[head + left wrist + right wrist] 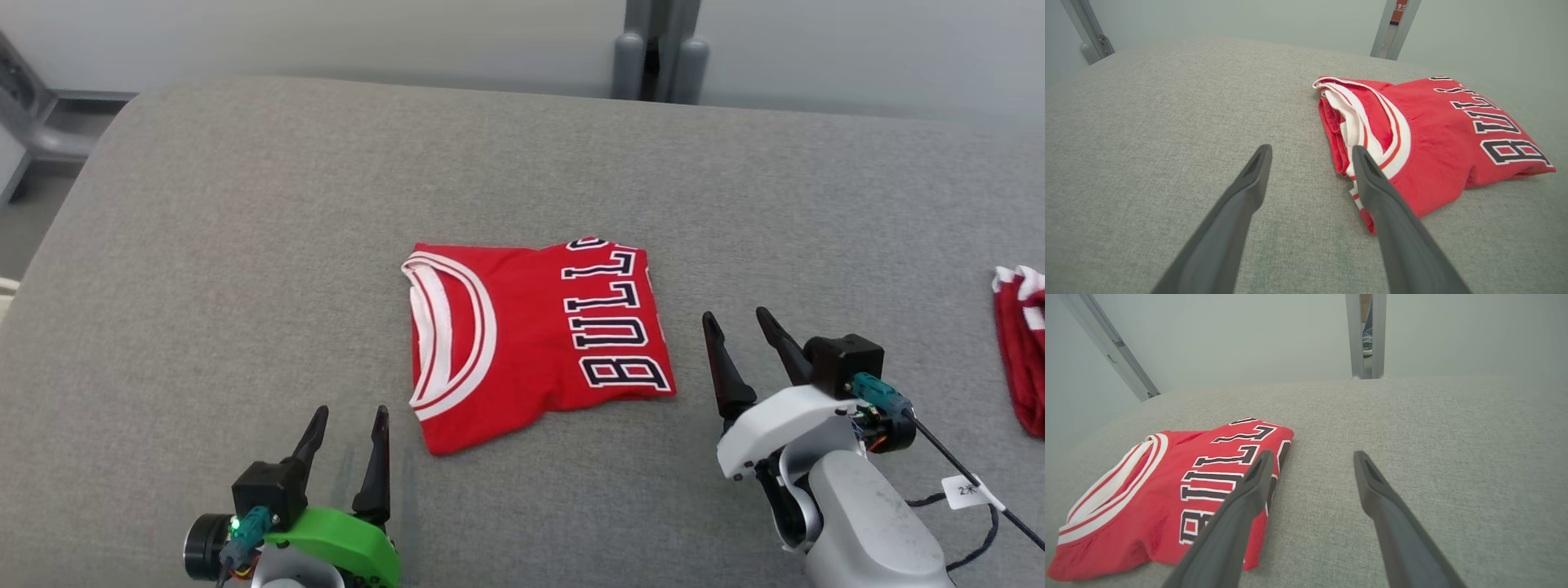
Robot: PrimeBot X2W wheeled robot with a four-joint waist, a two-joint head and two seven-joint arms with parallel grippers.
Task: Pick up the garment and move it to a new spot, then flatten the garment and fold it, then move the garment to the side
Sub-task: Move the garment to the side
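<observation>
My left gripper [351, 412] stands wide open, both dark fingers [1241, 204] spread with nothing between them but grey cloth. My right gripper [736, 318] is spread just as wide and also holds nothing. Both hang low over the grey cushion [245, 204], fingers pointing away from me.

Between the two lies the red jersey [531, 343], folded into a compact, roughly square packet near the middle of the cushion. Its white-striped collar faces my left side, and the black-and-white lettering runs along the edge on my right. My left fingers are near the jersey's near collar-side corner and apart from it. In the left wrist view one finger crosses in front of that corner, and the stacked layers of the fold show at the collar. My right fingers are just beside the lettered edge, not touching it.

Farther out, at the cushion's right edge, lies another red-and-white cloth [1020, 359]. Beyond the cushion's far side stands a grey metal post [657, 49] against a pale wall.
</observation>
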